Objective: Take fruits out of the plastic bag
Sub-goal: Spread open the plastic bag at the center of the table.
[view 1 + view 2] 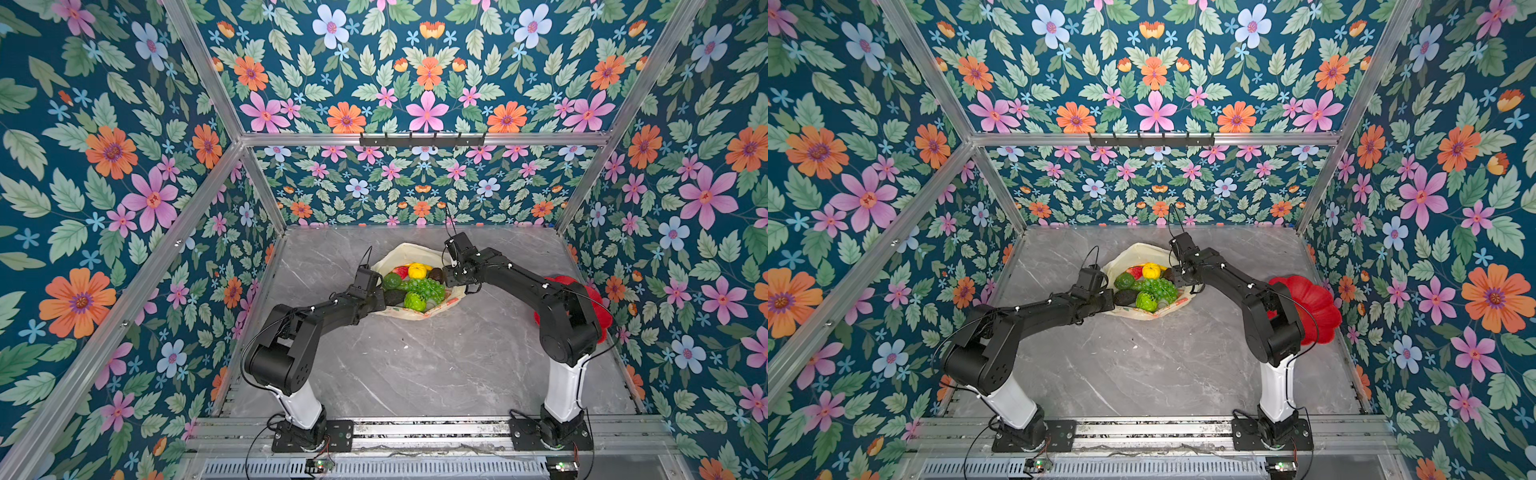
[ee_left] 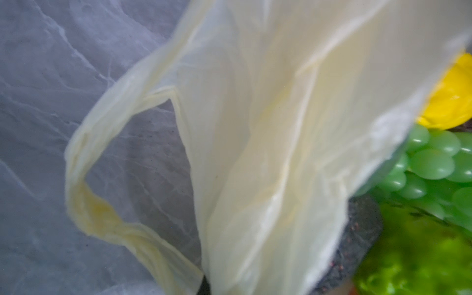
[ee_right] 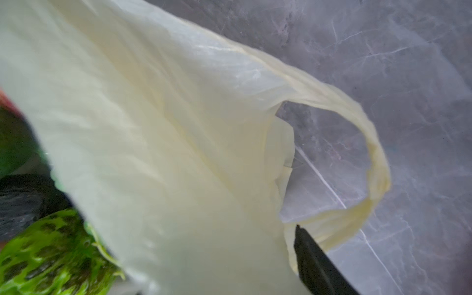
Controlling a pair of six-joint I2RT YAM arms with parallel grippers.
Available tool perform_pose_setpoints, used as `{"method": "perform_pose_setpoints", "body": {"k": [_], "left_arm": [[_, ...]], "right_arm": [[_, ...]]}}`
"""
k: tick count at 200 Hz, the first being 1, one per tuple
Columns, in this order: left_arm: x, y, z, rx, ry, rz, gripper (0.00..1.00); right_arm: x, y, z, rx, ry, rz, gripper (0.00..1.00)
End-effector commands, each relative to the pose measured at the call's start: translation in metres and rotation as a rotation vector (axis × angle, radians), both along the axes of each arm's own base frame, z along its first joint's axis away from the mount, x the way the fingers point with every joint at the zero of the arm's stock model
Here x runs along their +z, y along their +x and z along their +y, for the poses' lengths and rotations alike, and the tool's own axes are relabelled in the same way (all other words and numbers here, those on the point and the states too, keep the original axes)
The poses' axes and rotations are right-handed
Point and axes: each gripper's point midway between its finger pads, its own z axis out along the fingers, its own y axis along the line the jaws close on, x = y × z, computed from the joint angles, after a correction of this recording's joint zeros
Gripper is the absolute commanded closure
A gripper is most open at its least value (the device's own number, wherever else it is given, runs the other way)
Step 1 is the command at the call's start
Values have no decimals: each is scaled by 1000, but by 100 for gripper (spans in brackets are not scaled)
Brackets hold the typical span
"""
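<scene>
Crinkly pale yellow film of the plastic bag fills both wrist views, and one loop handle hangs over the grey marble table. In both top views the bag lies open toward the back middle of the table, with the fruits piled inside: a lemon, a strawberry, a grape bunch, a lime, an avocado and a bumpy green fruit. The left gripper sits at the bag's left edge, pinched tight on the film. The right gripper is at the opposite edge. One dark finger shows beside the plastic and the other is hidden, so its width cannot be told. A red dish sits well apart, half covered by the right arm, inside flowered walls.
</scene>
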Motion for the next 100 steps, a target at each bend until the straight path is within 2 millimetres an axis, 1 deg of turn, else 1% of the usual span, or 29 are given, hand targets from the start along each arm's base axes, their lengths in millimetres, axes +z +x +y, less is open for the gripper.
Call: {"method": "perform_pose_setpoints", "body": {"k": [1,18,27,34,39,52,66,69,78,90,100], "left_arm": [[-1,4,21,63,38,-3,100],[-4,9,41,136,-37,1,100],[-6,14,54,185,-83,-2,100],[-7,20,63,222,-113,-3,100],[-6,24,67,237,-132,-9,100],[-2,39,70,257,-167,-29,100],[8,56,64,244,-184,-63,100],[10,60,62,239,-190,-67,100],[16,68,56,220,-205,-77,100],[21,72,45,185,-198,-71,100],[23,71,38,155,-170,-69,100]], "right_arm": [[-3,6,-8,-49,67,30,66],[-8,16,-15,-103,175,60,92],[-10,24,-17,-121,201,57,98],[-11,30,-13,-118,215,60,99],[-15,33,-9,-110,223,72,100],[-14,46,5,-92,269,83,100],[-12,60,16,-88,308,85,100],[-15,61,17,-90,312,90,100],[-11,67,23,-85,327,87,100],[-10,67,27,-76,331,96,100],[-7,66,29,-71,330,88,100]]}}
